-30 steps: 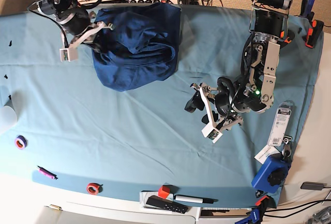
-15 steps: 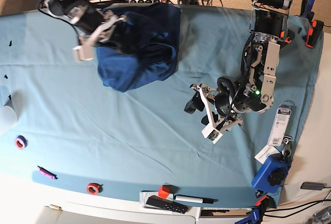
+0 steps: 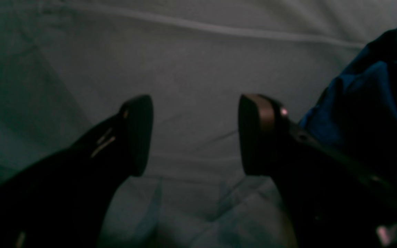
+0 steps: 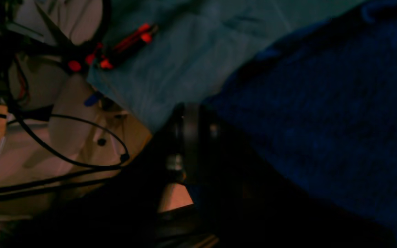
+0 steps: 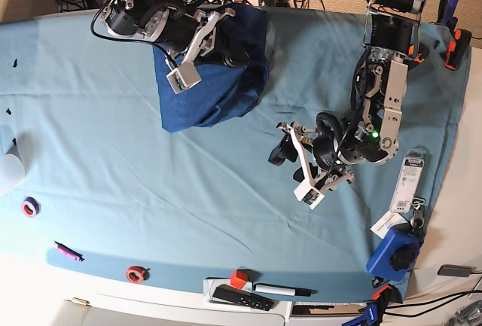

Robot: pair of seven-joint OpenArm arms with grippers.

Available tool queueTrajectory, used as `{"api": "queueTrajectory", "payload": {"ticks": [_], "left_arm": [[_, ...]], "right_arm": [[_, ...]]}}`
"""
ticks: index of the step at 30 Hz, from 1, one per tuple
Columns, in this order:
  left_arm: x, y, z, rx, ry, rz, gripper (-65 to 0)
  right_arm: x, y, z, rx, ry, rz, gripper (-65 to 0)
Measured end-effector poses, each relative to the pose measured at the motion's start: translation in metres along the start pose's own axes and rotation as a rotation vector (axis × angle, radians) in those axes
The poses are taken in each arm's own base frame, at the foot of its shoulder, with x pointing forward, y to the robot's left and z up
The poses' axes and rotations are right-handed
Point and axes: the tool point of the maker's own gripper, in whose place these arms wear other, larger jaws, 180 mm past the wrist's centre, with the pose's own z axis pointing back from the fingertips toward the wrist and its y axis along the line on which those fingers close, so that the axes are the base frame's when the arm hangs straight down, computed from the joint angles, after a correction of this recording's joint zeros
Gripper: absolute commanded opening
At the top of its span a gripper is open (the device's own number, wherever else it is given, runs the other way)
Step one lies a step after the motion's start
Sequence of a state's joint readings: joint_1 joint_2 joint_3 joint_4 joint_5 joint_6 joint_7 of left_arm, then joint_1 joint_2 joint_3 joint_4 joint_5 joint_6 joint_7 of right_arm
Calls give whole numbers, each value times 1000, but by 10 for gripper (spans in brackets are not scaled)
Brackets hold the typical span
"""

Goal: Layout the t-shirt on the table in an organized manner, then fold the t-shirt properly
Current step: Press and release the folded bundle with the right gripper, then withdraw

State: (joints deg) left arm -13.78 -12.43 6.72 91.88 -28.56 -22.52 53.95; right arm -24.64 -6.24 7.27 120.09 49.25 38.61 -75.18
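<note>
At the far edge of the bench (image 5: 90,153), the t-shirt (image 5: 218,89) lies bunched, its long axis running toward the near side. The right tool (image 5: 202,44) sits over its upper part; whether it grips cloth I cannot tell. The left tool (image 5: 297,162) hangs partly open and empty, well apart, with bare cloth all round it.
</note>
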Motion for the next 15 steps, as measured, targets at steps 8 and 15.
{"api": "queueTrajectory", "payload": {"ticks": [8,15], "left_arm": [[0,0,0,0,0,0,-288],[0,0,0,0,0,0,-288]], "right_arm": [[0,-14,1,-75,4,23,-371],[41,-58,20,-231,-125,4,-371]]}}
